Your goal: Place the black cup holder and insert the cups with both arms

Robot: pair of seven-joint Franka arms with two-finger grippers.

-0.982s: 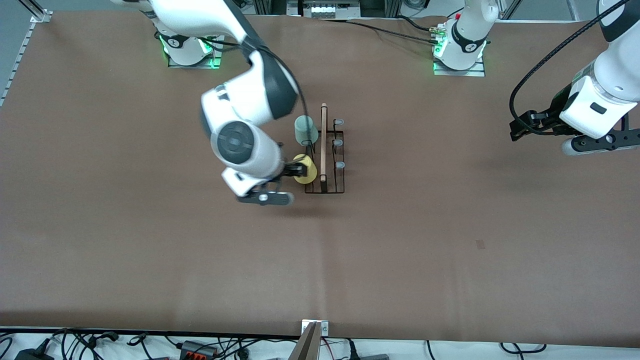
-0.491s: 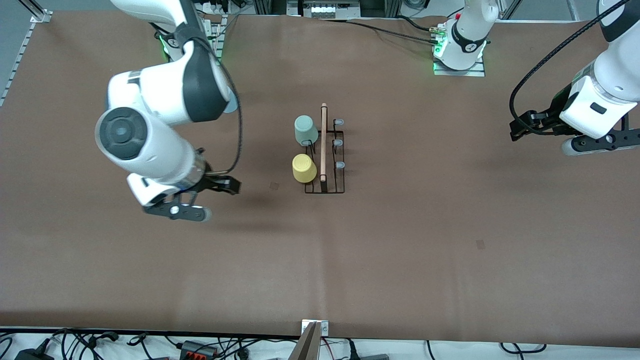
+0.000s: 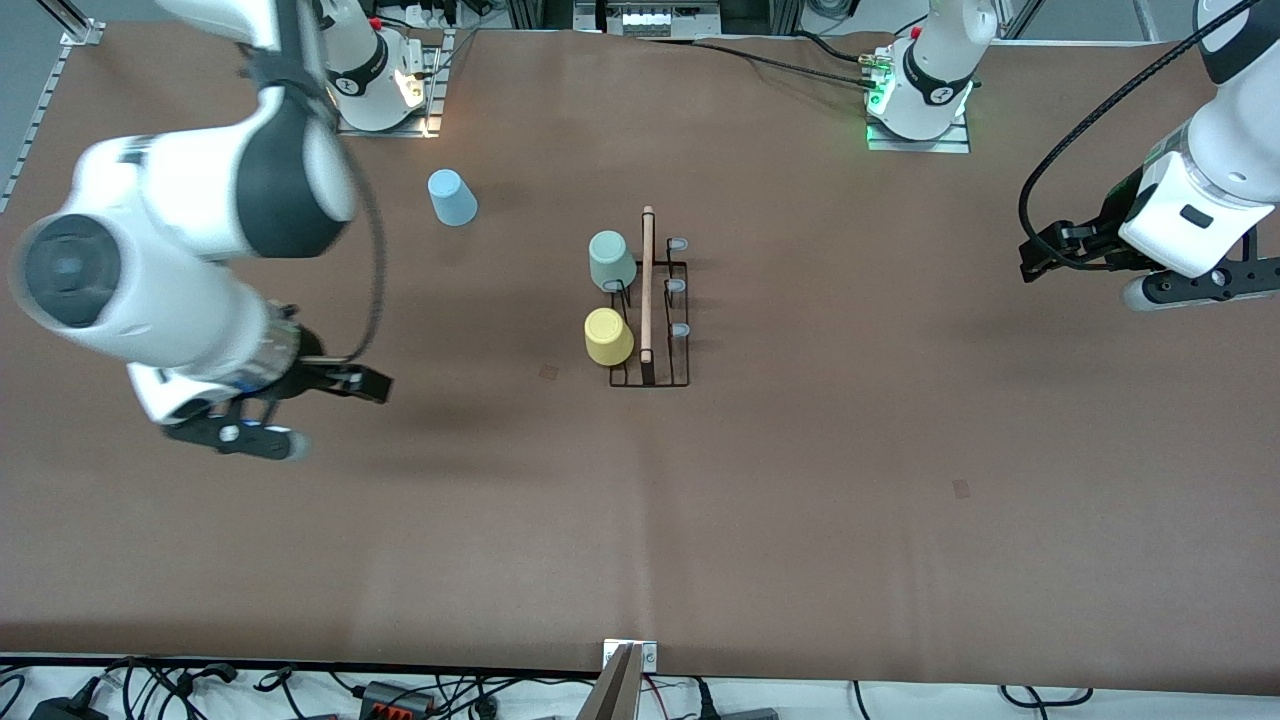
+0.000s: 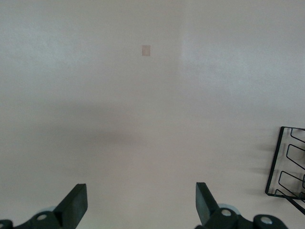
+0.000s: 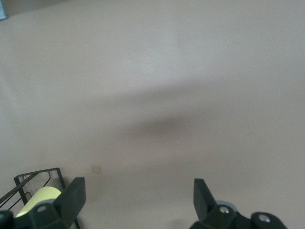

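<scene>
The table (image 3: 800,520) is covered with plain brown paper that runs almost edge to edge, with a faint crease line down its middle and a few small darker marks, one near the yellow cup and one toward the left arm's end. Along the edge nearest the front camera lies a white strip with a tangle of black cables (image 3: 180,690) and plugs. At the robots' edge stand aluminium frame posts and more cabling.

The rack (image 3: 650,320) stands at the middle of the table, its wooden rod (image 3: 647,285) running along its top. The mint cup (image 3: 611,260) and the yellow cup (image 3: 608,336) sit upturned on prongs on the side toward the right arm's end, the yellow one nearer the front camera. Three grey-blue capped prongs (image 3: 678,286) on the other side are bare. The blue cup (image 3: 452,197) stands upside down on the paper, well apart from the rack, near the right arm's base.

The right gripper (image 3: 355,382) hangs over bare paper toward the right arm's end, fingers spread apart and holding nothing; its wrist view shows a corner of the rack and the yellow cup. The left gripper (image 3: 1040,258) waits over the left arm's end, fingers likewise apart and empty, with an end of the rack at the edge of its wrist view.
</scene>
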